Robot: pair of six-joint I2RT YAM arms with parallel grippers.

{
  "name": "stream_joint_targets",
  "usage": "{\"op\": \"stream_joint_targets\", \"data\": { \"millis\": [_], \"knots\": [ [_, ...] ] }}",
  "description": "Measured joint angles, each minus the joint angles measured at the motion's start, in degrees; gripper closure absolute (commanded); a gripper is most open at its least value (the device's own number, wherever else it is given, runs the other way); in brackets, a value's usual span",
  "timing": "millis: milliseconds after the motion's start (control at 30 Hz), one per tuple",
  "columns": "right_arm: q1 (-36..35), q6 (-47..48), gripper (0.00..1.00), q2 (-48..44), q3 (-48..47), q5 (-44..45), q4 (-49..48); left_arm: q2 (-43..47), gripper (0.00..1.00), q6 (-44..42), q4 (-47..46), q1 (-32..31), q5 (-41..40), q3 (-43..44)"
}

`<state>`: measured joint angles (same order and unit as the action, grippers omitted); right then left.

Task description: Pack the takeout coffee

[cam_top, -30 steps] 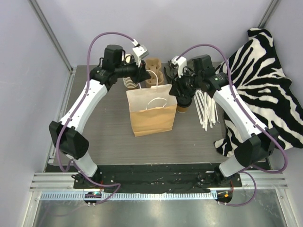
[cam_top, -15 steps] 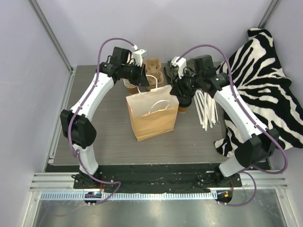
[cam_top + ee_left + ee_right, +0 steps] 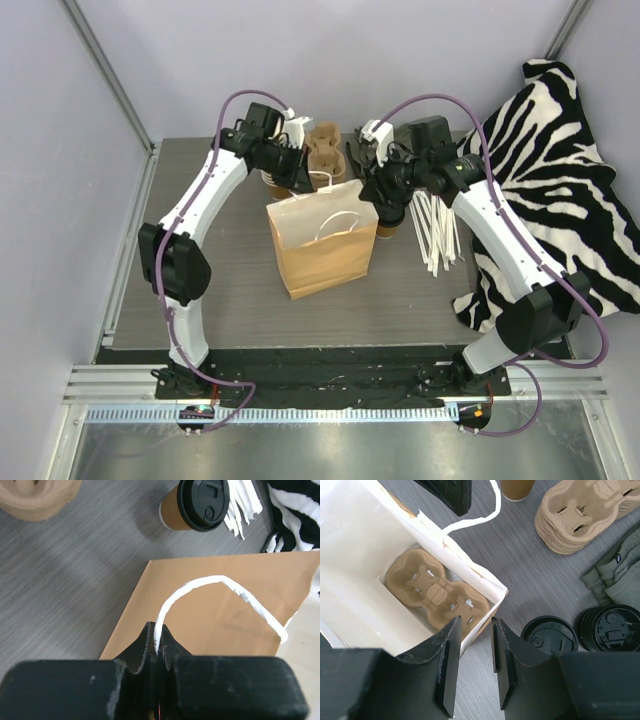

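Two grippers work at the paper bag (image 3: 322,250). The left gripper (image 3: 156,631) is pinched tight on the bag's white handle (image 3: 200,582), with its arm reaching in from the left to the bag's far edge. The right gripper (image 3: 475,625) hangs pointing down over the bag's right rim, jaws partly apart with the rim between them. The takeout coffee (image 3: 200,502) stands lidded on the table (image 3: 65,580), just right of the bag.

No readable text anywhere, raised marks on takeout coffee (image 3: 200,502) lid illegible
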<state>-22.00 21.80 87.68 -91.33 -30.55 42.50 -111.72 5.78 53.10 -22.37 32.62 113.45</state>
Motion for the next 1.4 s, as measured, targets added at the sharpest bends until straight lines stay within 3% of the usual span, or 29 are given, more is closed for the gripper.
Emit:
{"op": "stream_joint_targets", "data": {
  "millis": [133,167,333,433,467,567,833,933,967,1000,1300,1400],
  "knots": [
    [0.00,0.15,0.71,0.00,0.00,0.26,0.00,-1.07,0.98,-0.20,1.88,0.00,-0.02,0.26],
    [0.00,0.15,0.79,0.00,0.00,0.39,0.02,-1.49,0.98,-0.22,2.36,0.00,-0.02,0.61],
    [0.00,0.28,0.97,0.00,0.00,1.07,0.00,-2.67,0.94,-0.44,4.46,0.00,0.02,1.95],
    [0.00,0.20,0.99,0.00,0.00,1.49,0.02,-2.99,0.80,-0.55,6.08,0.00,0.33,2.93],
    [0.00,0.17,0.99,0.00,0.00,1.57,0.00,-3.17,0.69,-0.61,6.60,0.00,0.46,3.50],
    [0.00,0.13,0.99,0.00,0.00,1.88,0.00,-4.22,0.55,-1.29,8.79,0.00,0.85,7.04],
    [0.00,0.09,0.99,0.00,0.00,1.99,0.00,-2.84,0.31,-0.11,8.76,0.96,2.64,12.35],
    [0.00,-0.11,0.99,0.00,0.00,2.10,0.00,-0.98,0.14,1.55,6.38,2.64,5.18,12.04],
    [0.00,-0.24,0.99,0.00,0.00,2.16,-0.02,-0.07,0.03,2.01,5.09,3.30,6.21,11.39],
    [0.00,-0.35,0.99,0.00,0.00,2.23,-0.02,1.14,0.00,2.67,3.74,3.93,7.13,10.43],
    [0.00,-2.12,0.99,0.00,0.00,2.64,-0.02,14.95,0.00,3.52,-8.13,5.42,10.71,-2.36],
    [0.00,-2.54,0.99,0.00,0.00,2.80,-0.04,19.37,0.07,4.68,-13.05,6.03,8.68,-6.75]
  ]
}}
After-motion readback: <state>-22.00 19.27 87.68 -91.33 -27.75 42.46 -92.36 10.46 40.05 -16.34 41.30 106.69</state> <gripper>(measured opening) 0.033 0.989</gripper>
